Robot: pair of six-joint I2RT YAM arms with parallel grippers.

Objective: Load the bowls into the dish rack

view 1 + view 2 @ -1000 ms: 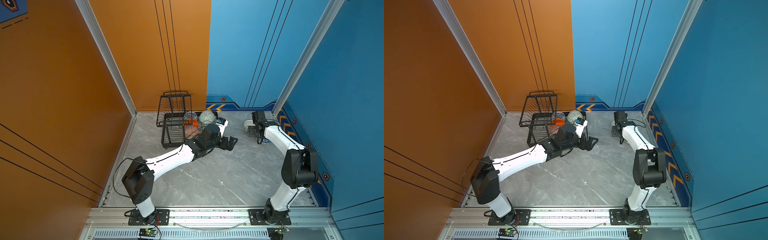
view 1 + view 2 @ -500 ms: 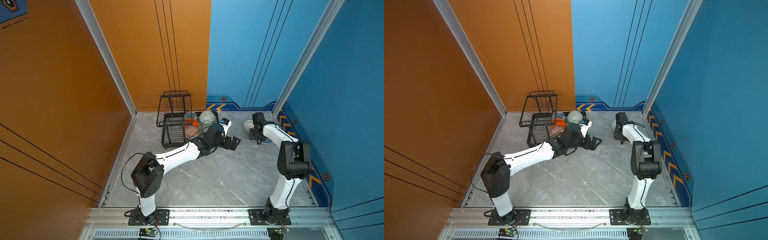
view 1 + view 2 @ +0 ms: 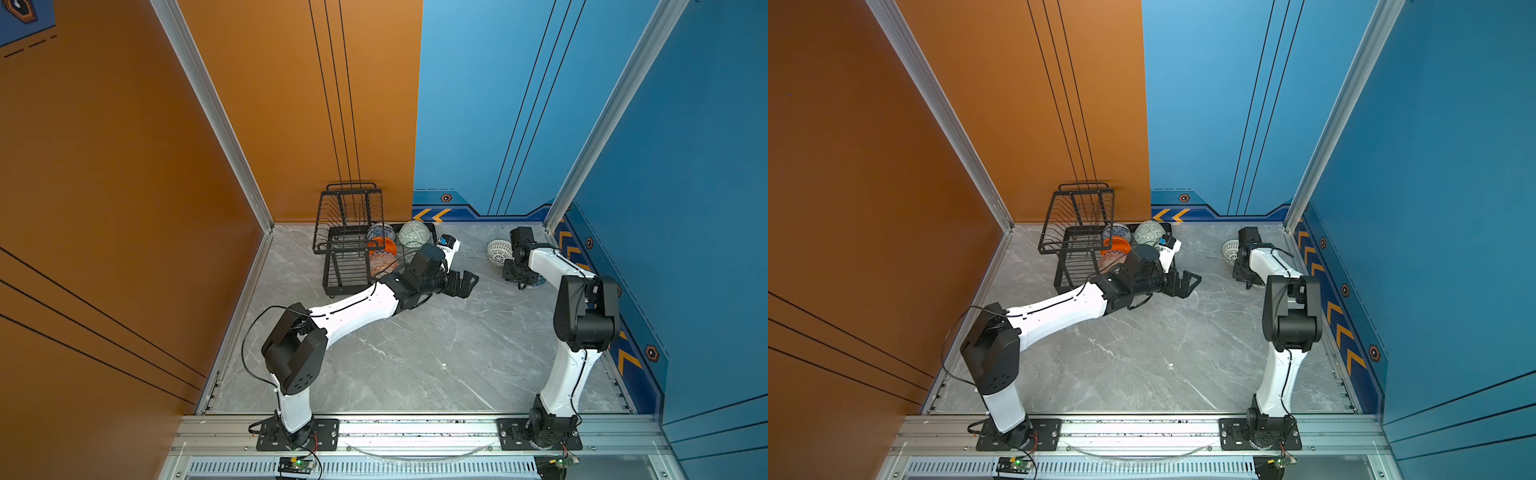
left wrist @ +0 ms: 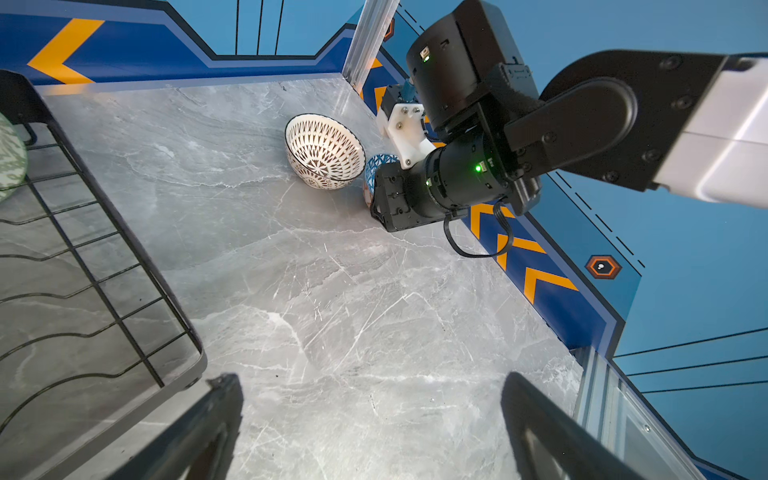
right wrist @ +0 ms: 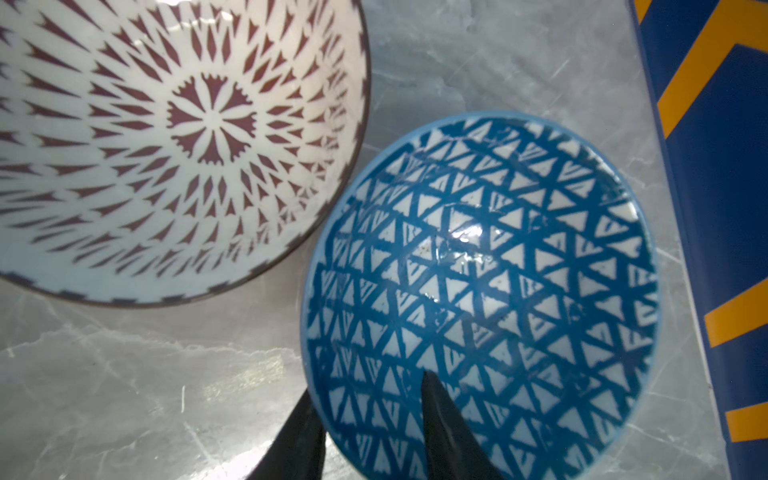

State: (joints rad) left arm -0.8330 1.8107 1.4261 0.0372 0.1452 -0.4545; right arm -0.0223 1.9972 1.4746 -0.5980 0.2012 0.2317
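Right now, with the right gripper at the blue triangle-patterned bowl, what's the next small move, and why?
Probably close the right gripper fully on the rim of the round blue triangle-patterned bowl before any lift. One finger sits inside it and one outside, with a gap showing, so the grip looks unfinished. The white lattice-patterned bowl lies close beside it, so I'd avoid shifting sideways.

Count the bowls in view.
6. Four in the dish rack: blue-white floral, plain orange, orange-white geometric, pale green. Two on the floor, far right corner: white lattice, blue triangle. Others may be hidden.
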